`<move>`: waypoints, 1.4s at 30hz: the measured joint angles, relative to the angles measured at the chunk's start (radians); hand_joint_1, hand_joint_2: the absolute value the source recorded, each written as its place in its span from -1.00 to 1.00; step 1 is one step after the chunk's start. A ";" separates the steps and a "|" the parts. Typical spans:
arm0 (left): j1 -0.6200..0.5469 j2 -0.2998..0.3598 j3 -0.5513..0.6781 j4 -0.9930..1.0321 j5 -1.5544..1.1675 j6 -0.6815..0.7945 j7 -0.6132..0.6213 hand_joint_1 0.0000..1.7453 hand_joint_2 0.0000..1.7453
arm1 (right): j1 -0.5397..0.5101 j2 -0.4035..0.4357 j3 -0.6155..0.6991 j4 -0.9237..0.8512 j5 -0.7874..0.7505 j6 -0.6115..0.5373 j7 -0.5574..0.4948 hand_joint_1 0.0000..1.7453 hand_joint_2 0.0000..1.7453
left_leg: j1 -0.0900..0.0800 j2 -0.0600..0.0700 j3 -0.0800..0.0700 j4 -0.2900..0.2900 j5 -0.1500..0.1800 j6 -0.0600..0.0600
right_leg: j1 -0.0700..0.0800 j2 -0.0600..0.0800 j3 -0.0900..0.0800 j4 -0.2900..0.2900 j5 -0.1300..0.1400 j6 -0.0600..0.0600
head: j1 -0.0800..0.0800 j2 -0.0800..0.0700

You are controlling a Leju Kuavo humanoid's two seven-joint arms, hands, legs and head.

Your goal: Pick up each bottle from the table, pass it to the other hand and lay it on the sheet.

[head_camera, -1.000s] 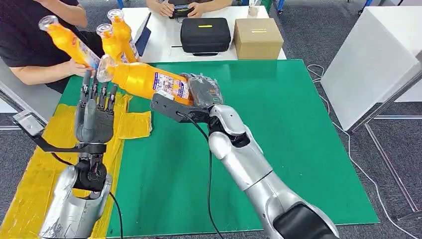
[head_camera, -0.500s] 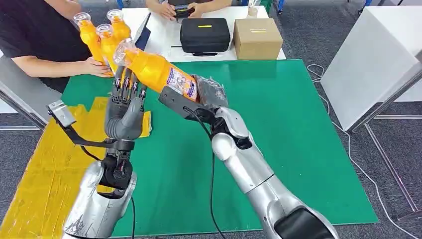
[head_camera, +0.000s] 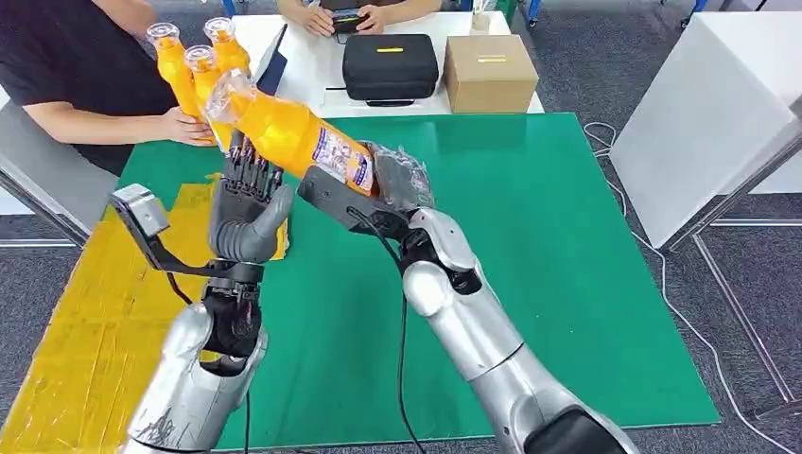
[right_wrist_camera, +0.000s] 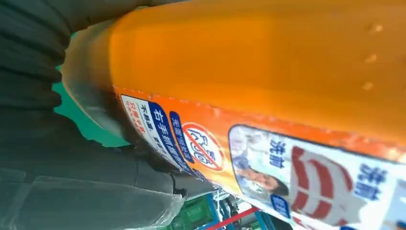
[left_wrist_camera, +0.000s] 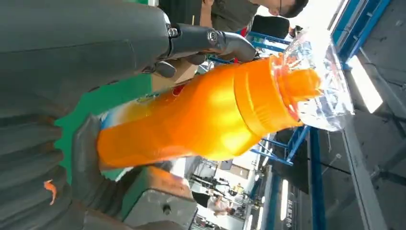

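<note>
Bottles: four orange ones; one bottle (head_camera: 288,132) held in the air above the mat's left part, cap end up-left, three more bottles (head_camera: 194,71) upright at the far left corner under a person's hand (head_camera: 189,128)
Right hand (head_camera: 392,180): fingers wrapped round the bottle's base end
Left hand (head_camera: 248,203): raised just below the bottle's shoulder, fingers upright and slightly apart, holding nothing; whether the tips touch the bottle I cannot tell
Sheet (head_camera: 85,312): one, yellow, crumpled, along the mat's left side
Surface: green mat (head_camera: 530,284)
Room: white table (head_camera: 312,66) behind with one black case (head_camera: 390,64) and one cardboard box (head_camera: 490,72); grey carpet (head_camera: 747,312)
</note>
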 measured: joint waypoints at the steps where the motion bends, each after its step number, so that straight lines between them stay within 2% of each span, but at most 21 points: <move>1: -0.001 0.000 0.000 0.002 0.000 0.000 0.000 -1.00 1.00 | 0.003 0.000 0.001 -0.006 0.001 0.000 0.000 1.00 1.00 | 0.000 0.000 0.000 0.000 0.000 0.000 | 0.000 0.000 0.000 0.000 0.000 0.000 | 0.000 0.000; 9: -0.011 -0.002 0.002 0.020 -0.023 0.013 0.000 -1.00 1.00 | 0.022 0.000 0.002 -0.042 0.016 0.013 0.001 1.00 1.00 | 0.000 0.000 0.000 0.000 0.000 0.000 | 0.000 0.000 0.000 0.000 0.000 0.000 | 0.000 0.000; 16: -0.031 -0.003 0.052 0.083 -0.056 0.010 0.000 -1.00 1.00 | 0.087 0.005 0.034 -0.124 0.059 0.054 0.001 1.00 1.00 | 0.000 0.000 0.000 0.000 0.000 0.000 | 0.000 0.000 0.000 0.000 0.000 0.000 | 0.000 0.000; 26: -0.048 -0.027 0.076 0.125 -0.076 -0.020 0.016 -1.00 1.00 | 0.125 0.010 0.083 -0.162 0.087 0.074 0.012 1.00 1.00 | 0.000 0.000 0.000 0.000 0.000 0.000 | 0.000 0.000 0.000 0.000 0.000 0.000 | 0.000 0.000; 42: -0.001 -0.027 0.087 0.093 -0.090 -0.031 0.004 -1.00 1.00 | 0.153 0.011 0.129 -0.176 0.103 0.086 0.007 1.00 1.00 | 0.000 0.000 -0.001 0.000 0.000 0.000 | 0.000 0.000 0.000 0.000 0.000 0.000 | 0.000 0.000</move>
